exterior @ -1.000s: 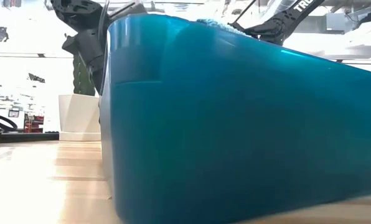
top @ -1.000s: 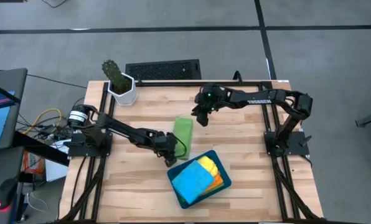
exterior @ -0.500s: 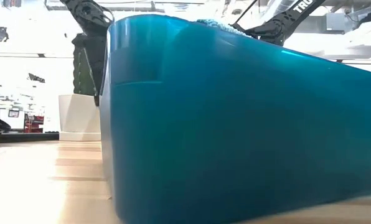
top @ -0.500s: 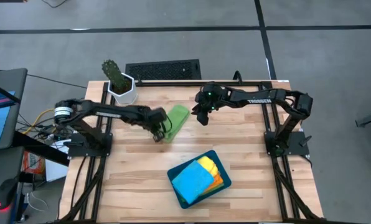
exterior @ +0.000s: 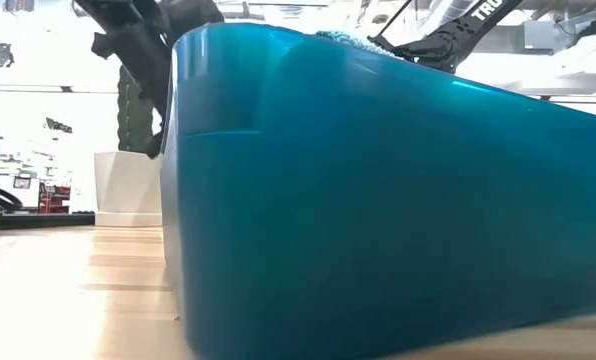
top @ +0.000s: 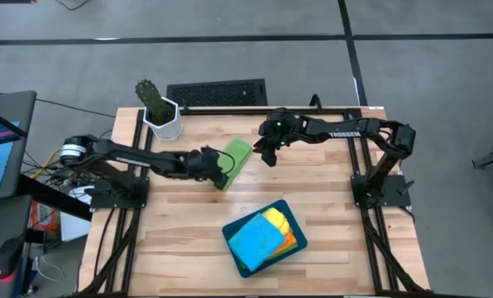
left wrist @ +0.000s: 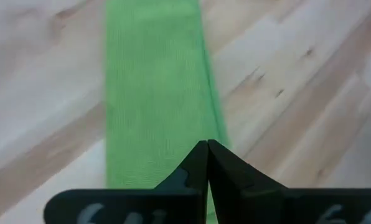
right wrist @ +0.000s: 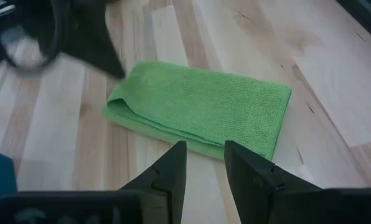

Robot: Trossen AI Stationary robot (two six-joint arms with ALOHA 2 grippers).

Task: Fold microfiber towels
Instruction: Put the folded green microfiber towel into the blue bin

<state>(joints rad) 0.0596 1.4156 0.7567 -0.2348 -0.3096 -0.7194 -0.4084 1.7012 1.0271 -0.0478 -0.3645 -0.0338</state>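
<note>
My left gripper [top: 217, 168], pressed together, hovers above the folded green towel [top: 235, 161] mid-bench. My right gripper [top: 265, 154], spread and empty, hovers beside it.

A light wooden table [top: 180, 240] carries everything. On it lie a folded green towel [top: 235, 162], a teal tray [top: 236, 252] and a white planter [top: 162, 122] at the far left corner.

Bare wood lies open along the table's [top: 172, 248] near left and across its right side. The teal tray [top: 240, 263] of stacked towels blocks the near middle. The folded green towel [top: 234, 161], the left gripper [top: 219, 165] and the right gripper [top: 267, 156] crowd the centre; a potted cactus [top: 157, 112] occupies the far left corner.
</note>
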